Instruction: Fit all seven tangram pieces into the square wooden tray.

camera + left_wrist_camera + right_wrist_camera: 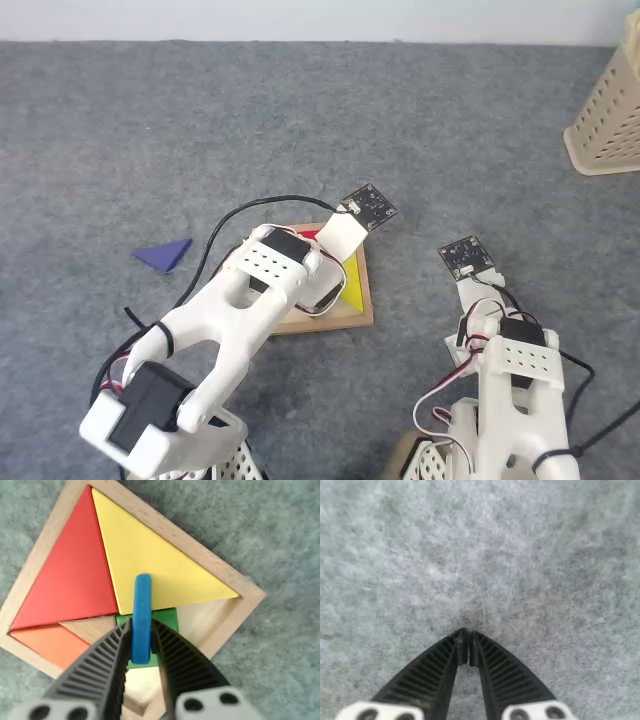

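The square wooden tray (pixel 220 565) holds a big red triangle (pixel 70 575), a big yellow triangle (pixel 150 555), an orange piece (pixel 50 642) and a green piece (pixel 167 617). My left gripper (pixel 141 630) hangs over the green piece, shut on a blue piece (pixel 142 610) held on edge. In the high view the left arm covers most of the tray (pixel 362 300). A dark blue triangle (pixel 165 254) lies on the carpet left of the tray. My right gripper (pixel 468 642) is shut with nothing in it, just above bare carpet right of the tray.
A beige perforated container (pixel 610 110) stands at the far right edge. Grey carpet covers the whole table. The left arm's black cable (pixel 215 240) loops beside the tray. Both arm bases sit along the near edge.
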Controlling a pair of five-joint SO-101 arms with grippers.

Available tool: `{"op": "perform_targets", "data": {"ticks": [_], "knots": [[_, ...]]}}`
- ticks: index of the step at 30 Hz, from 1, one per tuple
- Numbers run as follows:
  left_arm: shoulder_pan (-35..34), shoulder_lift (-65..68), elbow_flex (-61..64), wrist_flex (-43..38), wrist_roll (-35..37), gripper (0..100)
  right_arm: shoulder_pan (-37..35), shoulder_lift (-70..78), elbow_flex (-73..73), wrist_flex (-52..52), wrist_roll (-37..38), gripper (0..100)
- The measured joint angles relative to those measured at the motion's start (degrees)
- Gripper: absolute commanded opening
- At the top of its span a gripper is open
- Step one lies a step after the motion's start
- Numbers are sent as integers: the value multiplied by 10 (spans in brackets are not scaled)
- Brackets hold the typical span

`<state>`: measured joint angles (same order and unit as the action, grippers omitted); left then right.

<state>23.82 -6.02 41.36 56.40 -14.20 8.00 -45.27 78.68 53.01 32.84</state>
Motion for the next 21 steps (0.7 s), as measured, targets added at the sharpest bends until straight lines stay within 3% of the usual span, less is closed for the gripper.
{"op": "perform_targets", "data": {"ticks": [5,13,17,21], "knots": [[-1,0,-14,4,-21,13,0,0,0,0,0,29],[-1,0,-113,105,-24,13,0,0,0,0,0,28],[-1,0,-122,115,-24,13,0,0,0,0,0,28],[-1,0,-122,120,-70,13,0,0,0,0,0,28]]}}
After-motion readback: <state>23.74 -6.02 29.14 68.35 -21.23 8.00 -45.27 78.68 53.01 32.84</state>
